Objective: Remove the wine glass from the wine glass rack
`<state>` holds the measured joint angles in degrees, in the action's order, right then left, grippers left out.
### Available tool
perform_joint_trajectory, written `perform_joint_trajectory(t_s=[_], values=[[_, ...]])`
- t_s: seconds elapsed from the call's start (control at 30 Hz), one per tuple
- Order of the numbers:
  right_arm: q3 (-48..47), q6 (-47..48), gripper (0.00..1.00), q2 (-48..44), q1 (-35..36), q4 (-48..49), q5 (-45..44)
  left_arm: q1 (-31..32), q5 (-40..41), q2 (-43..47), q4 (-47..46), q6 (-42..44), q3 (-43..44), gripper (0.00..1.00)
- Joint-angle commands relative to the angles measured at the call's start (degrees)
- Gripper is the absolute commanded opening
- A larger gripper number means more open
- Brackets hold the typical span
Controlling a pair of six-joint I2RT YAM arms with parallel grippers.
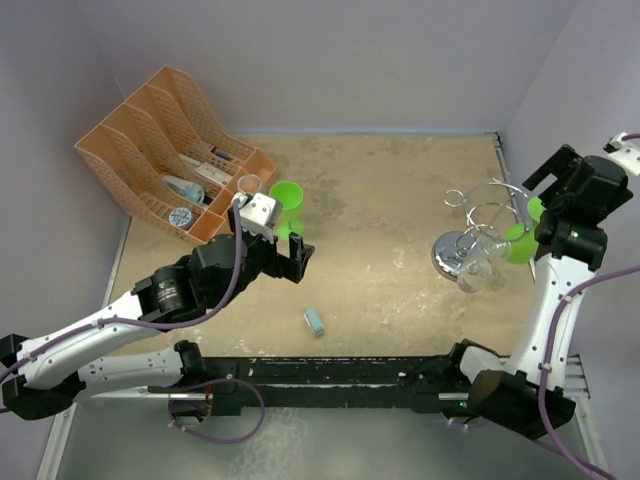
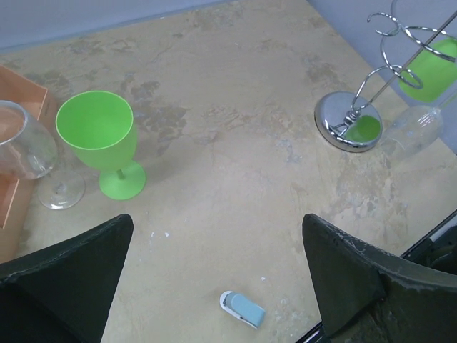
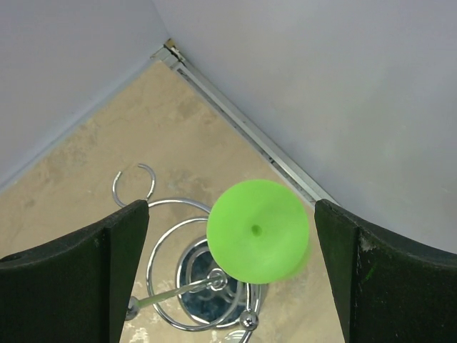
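When checked from overhead, found wine glass rack at the table's right side, near the right wall, with its round mirror base down on the tabletop. Saw two glasses on it. Found hung green wine glass on the far-right wire arm, bowl down, foot up, close to the wall corner. Found hung clear wine glass on the near side, tilted, bowl just beside the rack's base.

Found right gripper above the hung green one, claw spread wide, nothing in it. In the wrist view, saw fingers flanking the round green foot on either side, not touching it. Couldn't tell the height gap between claw and foot.

Found left gripper spread wide too, gripping nothing, hovering over bare tabletop left of centre. Saw standing green wine glass upright on the table just beyond that claw, off the rack. Saw standing clear wine glass upright just beside it, next to orange file organizer at the far left. Spotted small blue-and-white object lying flat near the left claw, touching nothing. Noted both standing glasses well apart from the rack.
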<state>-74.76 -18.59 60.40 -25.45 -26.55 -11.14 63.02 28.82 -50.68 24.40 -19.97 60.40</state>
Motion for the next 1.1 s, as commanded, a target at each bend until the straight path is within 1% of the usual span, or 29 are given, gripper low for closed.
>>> perform_joint_trajectory(t_s=[0.0,0.3,0.5,0.63,0.8,1.07], values=[[0.46,2.79,1.0,0.18,-0.04,0.6,-1.95,2.1,4.67,-0.36,-0.67,0.38,-0.09,1.0],[-2.16,5.25,1.0,4.33,-0.04,-3.33,-4.88,2.54,4.59,-0.44,-0.84,0.6,-0.24,1.0],[-1.99,7.17,1.0,5.52,-0.04,-4.41,-4.33,2.8,4.32,-0.28,-0.94,0.58,-0.46,1.0],[-1.79,8.38,1.0,5.67,-0.04,-4.4,-2.21,3.01,4.23,-0.17,-1.02,0.67,-0.46,1.0],[-2.37,9.36,1.0,7.31,-0.04,-3.28,-3.03,3.24,4.52,-0.05,-1.02,0.73,-0.54,1.0],[-2.4,10.65,1.0,8.13,-0.08,-2.5,-0.23,3.8,4.8,0.06,-1.02,0.94,-0.64,1.0]])
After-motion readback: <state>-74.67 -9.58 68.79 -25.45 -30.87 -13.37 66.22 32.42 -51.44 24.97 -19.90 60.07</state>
